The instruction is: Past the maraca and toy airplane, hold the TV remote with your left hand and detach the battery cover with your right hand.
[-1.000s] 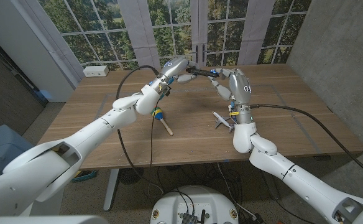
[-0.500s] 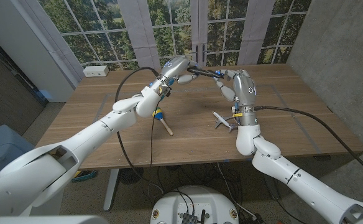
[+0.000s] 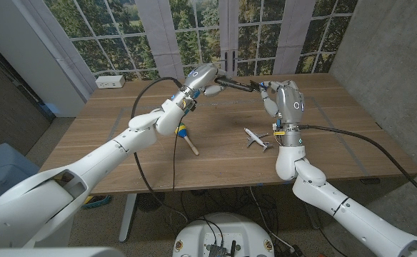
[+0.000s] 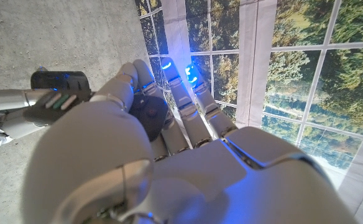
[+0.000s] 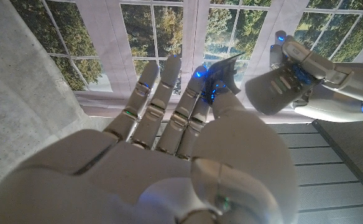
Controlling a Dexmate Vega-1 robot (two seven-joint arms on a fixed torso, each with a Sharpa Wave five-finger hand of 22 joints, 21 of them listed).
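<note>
Holding the TV remote (image 3: 231, 83) aloft in the upper middle of the head view, the left hand (image 3: 203, 76) has its fingers wrapped around one end of it, with the free end pointing toward picture right. The left wrist view shows the same grip, the dark body of the remote clamped between thumb and fingers. Over the last second the right hand (image 3: 285, 100) has pulled away toward picture right; earlier its fingertips were at the remote's free end, and now they are still close to it. In the right wrist view a thin dark panel, which I judge to be the battery cover (image 5: 222, 73), is pinched between that hand's thumb and fingers, held apart from the remote. That suggests the cover has come off, so the main step of the task looks done or nearly so, though the head view is too small to confirm the open battery bay. Lower down on the table (image 3: 123, 114), the maraca (image 3: 187, 137) lies just left of centre and the toy airplane (image 3: 255, 137) just right of centre, below the right hand; both appear unmoved.
</note>
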